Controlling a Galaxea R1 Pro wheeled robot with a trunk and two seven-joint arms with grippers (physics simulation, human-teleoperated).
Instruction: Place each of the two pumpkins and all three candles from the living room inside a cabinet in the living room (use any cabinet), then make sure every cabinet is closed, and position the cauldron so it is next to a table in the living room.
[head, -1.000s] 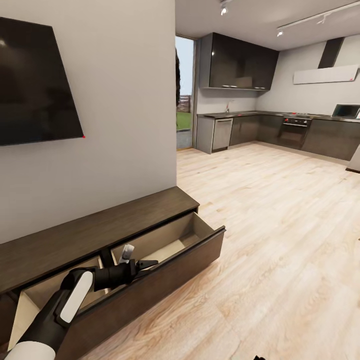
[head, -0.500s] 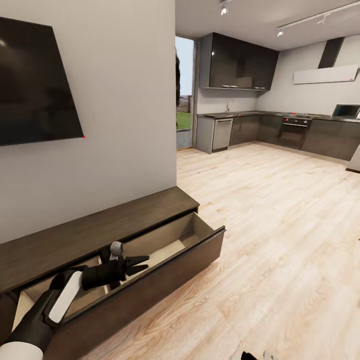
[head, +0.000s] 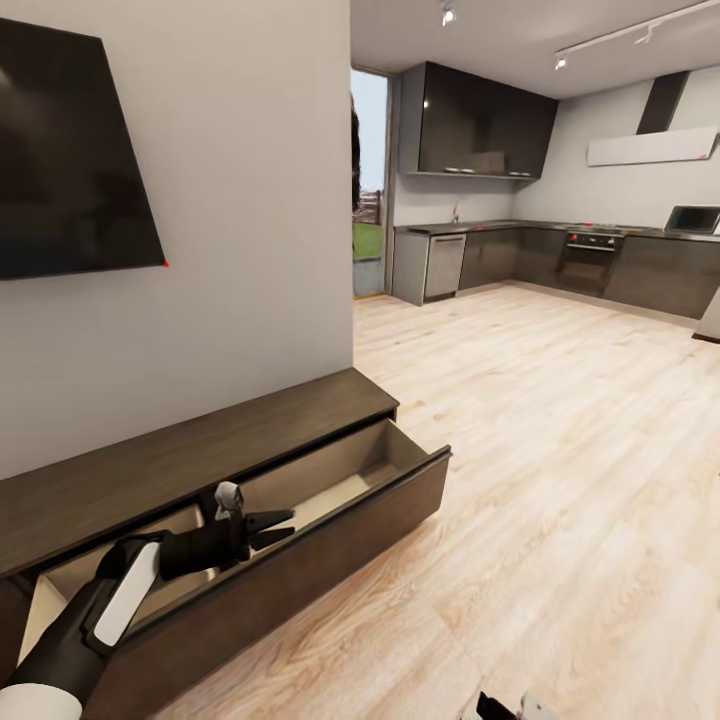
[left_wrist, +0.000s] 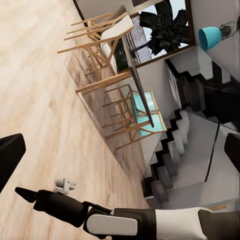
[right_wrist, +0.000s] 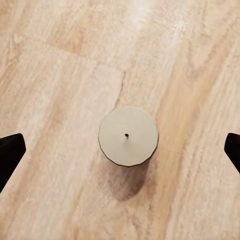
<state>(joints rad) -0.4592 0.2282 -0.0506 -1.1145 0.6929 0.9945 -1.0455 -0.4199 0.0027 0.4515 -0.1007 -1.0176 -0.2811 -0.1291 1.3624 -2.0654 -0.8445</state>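
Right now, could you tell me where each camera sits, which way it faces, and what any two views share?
Head view: on the head, facing forward and down at the open cabinet by the wall, kitchen beyond; the left arm reaches over it, left gripper open.
Left wrist view: near the left gripper, facing out over the floor toward chairs and stairs; the right arm crosses it.
Right wrist view: near the right gripper, facing straight down at a candle on the floor; fingertips show wide apart.
Shared: all show the wood floor.

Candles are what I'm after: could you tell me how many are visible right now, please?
1. A single candle stands upright on the wooden floor, seen from above in the right wrist view, centred between the open right gripper's fingertips. Others may be hidden elsewhere.
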